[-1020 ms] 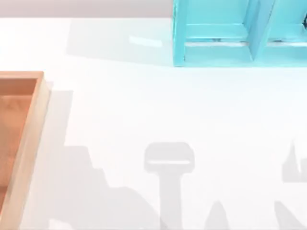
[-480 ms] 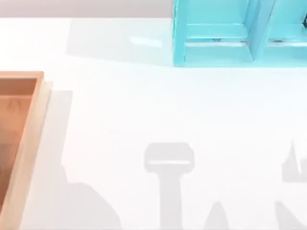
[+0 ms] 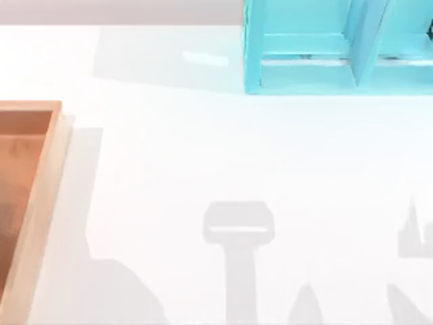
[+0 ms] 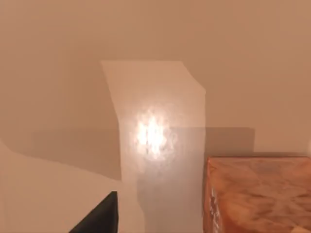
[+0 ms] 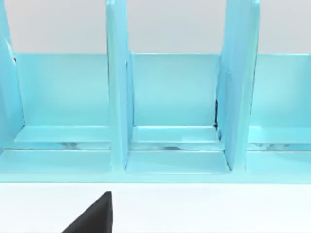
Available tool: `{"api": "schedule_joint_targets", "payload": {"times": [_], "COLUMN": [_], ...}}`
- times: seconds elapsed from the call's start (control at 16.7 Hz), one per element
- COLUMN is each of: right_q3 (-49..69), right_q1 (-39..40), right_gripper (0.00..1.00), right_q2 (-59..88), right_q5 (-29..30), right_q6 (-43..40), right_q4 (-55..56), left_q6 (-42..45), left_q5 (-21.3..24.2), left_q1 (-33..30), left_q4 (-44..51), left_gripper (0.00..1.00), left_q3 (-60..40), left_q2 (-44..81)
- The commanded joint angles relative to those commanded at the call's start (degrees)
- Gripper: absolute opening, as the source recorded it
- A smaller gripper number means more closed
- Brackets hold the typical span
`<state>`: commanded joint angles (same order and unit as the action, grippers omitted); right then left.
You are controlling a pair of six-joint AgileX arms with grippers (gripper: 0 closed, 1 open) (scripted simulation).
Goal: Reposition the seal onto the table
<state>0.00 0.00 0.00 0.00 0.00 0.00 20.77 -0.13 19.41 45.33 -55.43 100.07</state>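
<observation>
My left gripper (image 4: 97,218) hangs over the tray (image 3: 37,203) floor just beside the seal (image 4: 260,194), which is not yet lifted to the table (image 3: 203,149), while my right gripper (image 5: 92,216) faces the shelf (image 5: 170,111); whether either gripper's fingers are spread, I cannot tell.

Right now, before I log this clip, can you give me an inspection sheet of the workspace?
Surface: white table, arm shadows along its near edge.
Job's things: amber-orange block, likely the seal, on a tan surface.
Clutter: wooden tray left; turquoise shelf unit far right.
Grippers: left pincer near the block; right pincer facing the shelf unit.
Cables: nothing seen.
Surroundings: pale wall behind the table.
</observation>
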Motion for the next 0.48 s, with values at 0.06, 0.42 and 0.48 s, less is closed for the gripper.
{"api": "schedule_joint_targets", "payload": {"times": [0.06, 0.42, 0.48], "right_q3": [0.0, 0.0, 0.0], "right_q1": [0.0, 0.0, 0.0], "right_gripper": [1.00, 1.00, 1.00], "right_q2": [0.0, 0.0, 0.0], "right_q5": [0.0, 0.0, 0.0], "right_q6": [0.0, 0.0, 0.0], "right_q4": [0.0, 0.0, 0.0], "left_q6": [0.0, 0.0, 0.0], "left_q5": [0.0, 0.0, 0.0], "left_q1": [0.0, 0.0, 0.0], "left_q4": [0.0, 0.0, 0.0], "left_gripper": [0.77, 0.32, 0.25], "left_q3": [0.0, 0.0, 0.0], "left_q2": [0.0, 0.0, 0.0]}}
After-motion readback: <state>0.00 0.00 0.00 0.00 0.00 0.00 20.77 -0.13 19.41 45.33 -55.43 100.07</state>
